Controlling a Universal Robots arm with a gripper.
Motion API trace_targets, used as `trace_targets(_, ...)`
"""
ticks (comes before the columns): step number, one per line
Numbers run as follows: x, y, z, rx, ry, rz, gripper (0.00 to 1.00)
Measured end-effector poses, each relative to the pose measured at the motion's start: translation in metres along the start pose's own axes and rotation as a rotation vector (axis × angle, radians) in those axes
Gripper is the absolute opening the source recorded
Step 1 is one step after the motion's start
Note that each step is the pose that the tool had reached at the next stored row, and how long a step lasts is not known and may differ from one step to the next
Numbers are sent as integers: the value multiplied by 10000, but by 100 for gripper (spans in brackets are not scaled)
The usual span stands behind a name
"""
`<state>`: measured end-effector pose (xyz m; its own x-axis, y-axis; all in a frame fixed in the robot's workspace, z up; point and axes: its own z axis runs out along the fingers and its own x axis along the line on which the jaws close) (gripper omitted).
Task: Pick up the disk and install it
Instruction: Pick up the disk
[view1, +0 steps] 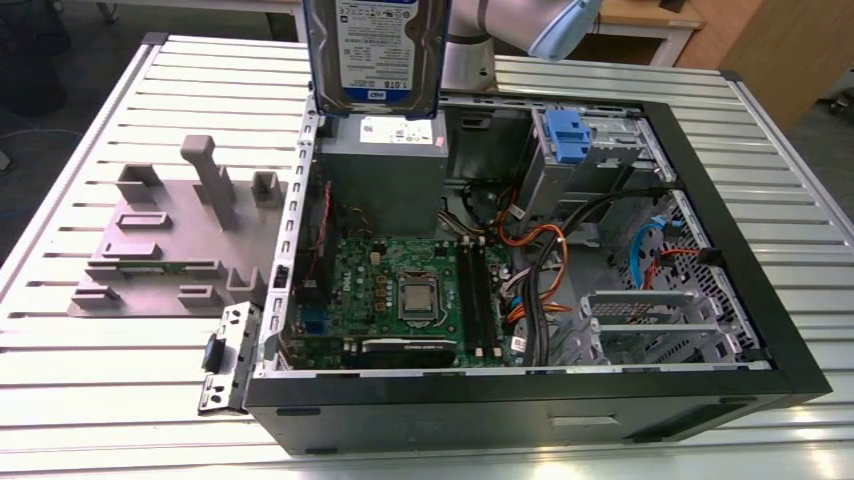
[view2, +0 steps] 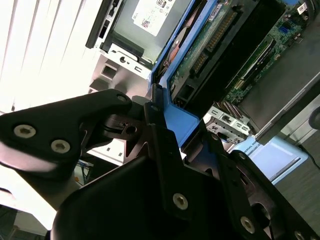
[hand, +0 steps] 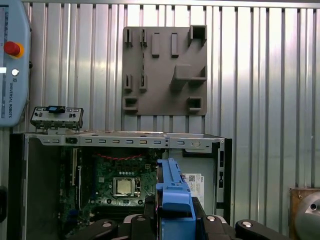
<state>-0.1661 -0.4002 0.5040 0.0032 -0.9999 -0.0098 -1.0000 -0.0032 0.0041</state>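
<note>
The disk, a silver drive with a white-and-blue label in a blue carrier, hangs upright above the open computer case. It is over the case's back corner, just above the grey power supply. In the second wrist view my gripper is shut on the carrier's blue end, with the drive's green circuit board beyond the black fingers. In the first wrist view the blue carrier stands on edge between my fingers, above the power supply's white sticker.
A grey fixture plate with upright posts lies on the slatted table at the exterior view's left. Inside the case are the motherboard, bundled cables and a blue latch on the drive cage. A pendant lies at the table's edge.
</note>
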Motion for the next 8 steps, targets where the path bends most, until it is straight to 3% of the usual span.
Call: trace_targets(8, 2, -4, 0, 0, 0, -1, 36)
